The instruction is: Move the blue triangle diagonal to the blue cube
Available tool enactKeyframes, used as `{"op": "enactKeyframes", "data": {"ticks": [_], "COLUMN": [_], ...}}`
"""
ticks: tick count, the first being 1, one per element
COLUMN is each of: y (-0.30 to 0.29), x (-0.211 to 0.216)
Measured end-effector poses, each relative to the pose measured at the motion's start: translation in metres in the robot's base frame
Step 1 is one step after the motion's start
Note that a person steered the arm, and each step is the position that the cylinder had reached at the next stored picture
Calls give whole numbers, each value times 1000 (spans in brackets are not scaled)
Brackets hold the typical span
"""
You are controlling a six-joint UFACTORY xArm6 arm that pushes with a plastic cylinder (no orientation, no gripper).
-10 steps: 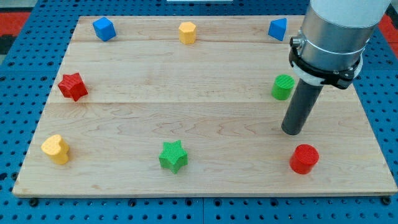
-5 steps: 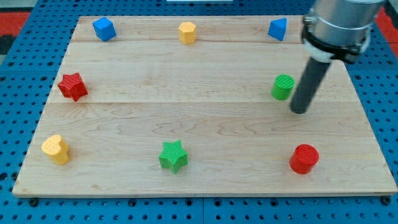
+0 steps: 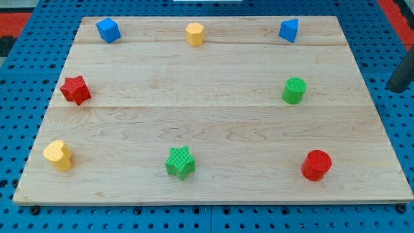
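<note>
- My end effector is a bare rod with no jaws, so it holds nothing. My tip (image 3: 398,88) now shows only at the view's right edge, off the table (image 3: 220,110), over the blue pegboard (image 3: 394,129).
- Over the last second the rod has swept from between the green cylinder (image 3: 294,90) and the red cylinder (image 3: 316,164) up and out to the right, touching neither; no block has shifted.
- I judge the push has not begun: the blue triangle (image 3: 289,30) sits at the view's top right, and the blue cube (image 3: 108,29) at the top left, well apart in the same row.
- From out here my tip is to the right of and below the triangle, so I read this as swinging round to its right side for a leftward shove.
- The yellow hexagonal block (image 3: 195,33) stands between the two blue pieces in that top row and would be struck on a straight run, so the path likely has to dip below it.
- The red star (image 3: 76,89), below the cube, crowds the lower-left diagonal spot.
- The yellow heart (image 3: 58,155) and green star (image 3: 180,162) lie along the view's bottom, clear of all this.
</note>
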State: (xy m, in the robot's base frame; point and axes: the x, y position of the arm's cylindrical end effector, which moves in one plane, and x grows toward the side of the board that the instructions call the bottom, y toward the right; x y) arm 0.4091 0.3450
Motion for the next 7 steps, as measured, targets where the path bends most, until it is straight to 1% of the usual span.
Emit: {"op": "enactKeyframes", "data": {"ticks": [1,2,3,4,5,6,7], "y": [-1,-3,-38,-129,-201,-268,-312], "x": [-26,-132,-213,-209,-139,-78,-64]}}
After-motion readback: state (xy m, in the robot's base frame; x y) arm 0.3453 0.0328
